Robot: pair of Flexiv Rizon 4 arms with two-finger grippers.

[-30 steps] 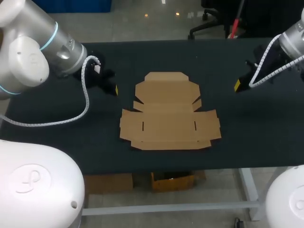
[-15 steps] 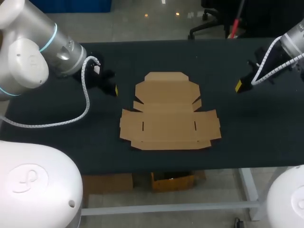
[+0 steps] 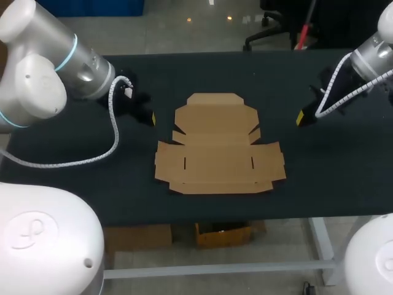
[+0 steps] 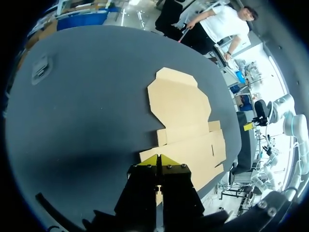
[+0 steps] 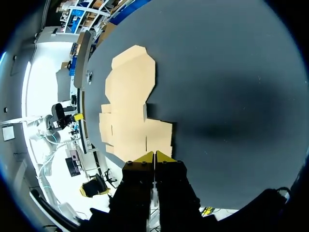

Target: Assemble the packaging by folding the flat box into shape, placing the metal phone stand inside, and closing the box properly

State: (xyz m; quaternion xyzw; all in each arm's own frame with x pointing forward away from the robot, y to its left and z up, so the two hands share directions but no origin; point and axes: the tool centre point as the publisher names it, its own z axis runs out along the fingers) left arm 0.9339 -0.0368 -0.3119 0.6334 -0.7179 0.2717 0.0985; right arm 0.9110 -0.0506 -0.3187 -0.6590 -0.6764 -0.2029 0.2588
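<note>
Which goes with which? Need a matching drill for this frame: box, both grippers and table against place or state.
Things:
1. flat brown cardboard box
2. left gripper
3. right gripper
4. black table

Place or state:
A. shut, empty, off the box's right side
B. the box lies on it
C. unfolded, lying flat mid-table
D. shut, empty, off the box's left side

Pairs: 1-C, 2-D, 3-A, 4-B

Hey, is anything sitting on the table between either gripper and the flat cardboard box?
Nothing visible. The flat box lies mid-table, the left gripper beside one end and the right gripper beside the other. Only dark table shows between each gripper and the box.
</note>
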